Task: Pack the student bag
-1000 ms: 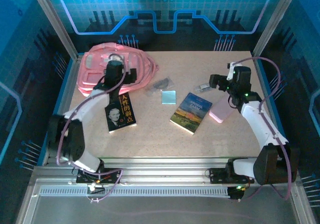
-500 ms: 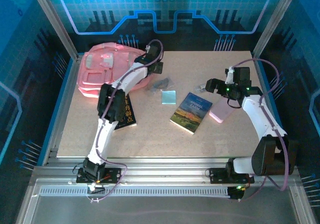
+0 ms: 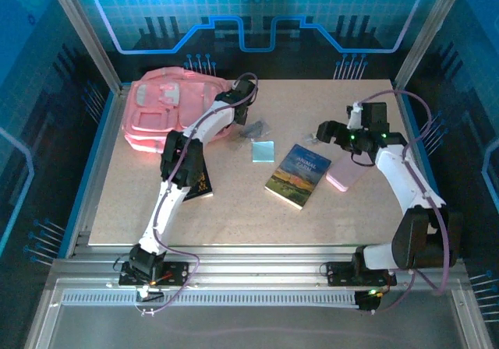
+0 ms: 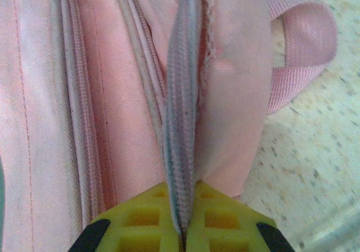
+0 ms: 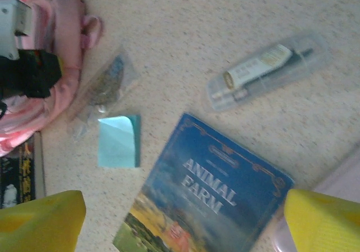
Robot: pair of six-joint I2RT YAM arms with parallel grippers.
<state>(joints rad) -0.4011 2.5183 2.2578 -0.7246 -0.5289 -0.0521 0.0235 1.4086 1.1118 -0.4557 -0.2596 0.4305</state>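
The student bag (image 3: 168, 114), a soft pink backpack, lies flat at the table's back left. My left gripper (image 3: 240, 106) is at the bag's right edge. In the left wrist view its yellow fingers (image 4: 225, 221) are shut on a greyish-pink zipper band (image 4: 181, 122) of the bag (image 4: 112, 94). My right gripper (image 3: 323, 135) hovers open over the table's right half. Between its yellow fingers (image 5: 39, 221) the Animal Farm book (image 5: 211, 198) lies on the table, untouched.
A black book (image 3: 199, 184) lies partly under the left arm. A blue sticky pad (image 3: 263, 151), a small clear pouch (image 3: 251, 129), a clear pen case (image 5: 264, 72) and a pink case (image 3: 348, 171) lie around the Animal Farm book (image 3: 298, 175).
The left arm stretched from over the bag's middle to its right edge and its gripper shut on the zipper band. The right gripper shifted slightly left, still open.
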